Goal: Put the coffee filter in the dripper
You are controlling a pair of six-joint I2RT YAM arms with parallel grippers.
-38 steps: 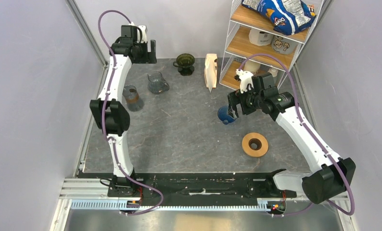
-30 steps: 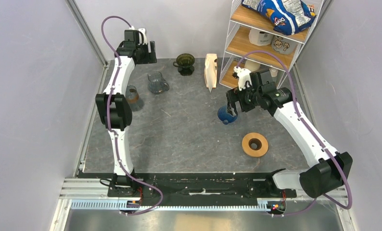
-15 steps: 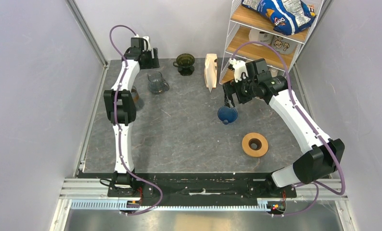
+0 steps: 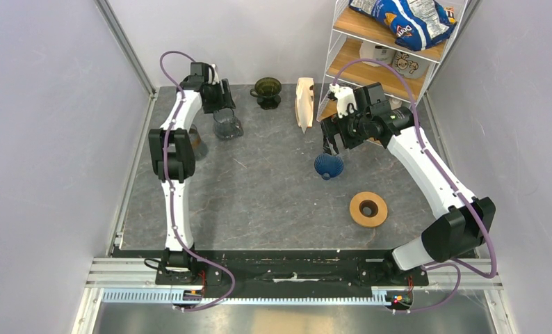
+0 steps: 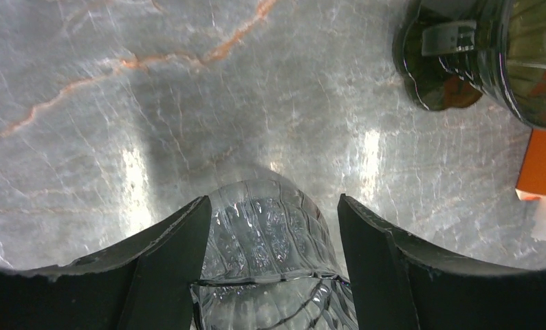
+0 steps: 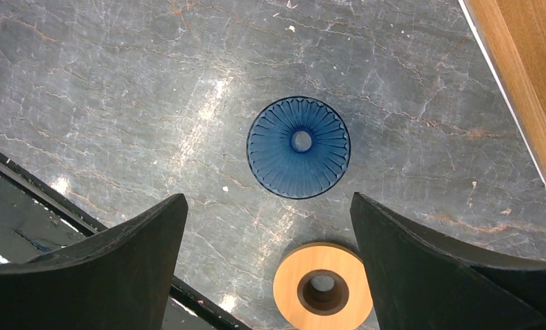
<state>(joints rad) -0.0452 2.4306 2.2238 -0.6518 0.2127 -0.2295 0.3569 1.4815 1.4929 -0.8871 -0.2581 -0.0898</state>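
just right of the dripper (image 4: 267,89) stands the cream filter stack (image 4: 304,103); the right gripper (image 6: 269,203), spread, should pinch one sheet only; the left gripper (image 5: 274,203), spread, straddles a glass carafe (image 5: 270,275).

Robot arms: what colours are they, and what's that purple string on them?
Both are white tubes with chunky black joints, the left arm and the right arm alike. A thin purple cable loops along each. The left gripper and the right gripper each have two broad, matte black fingers.
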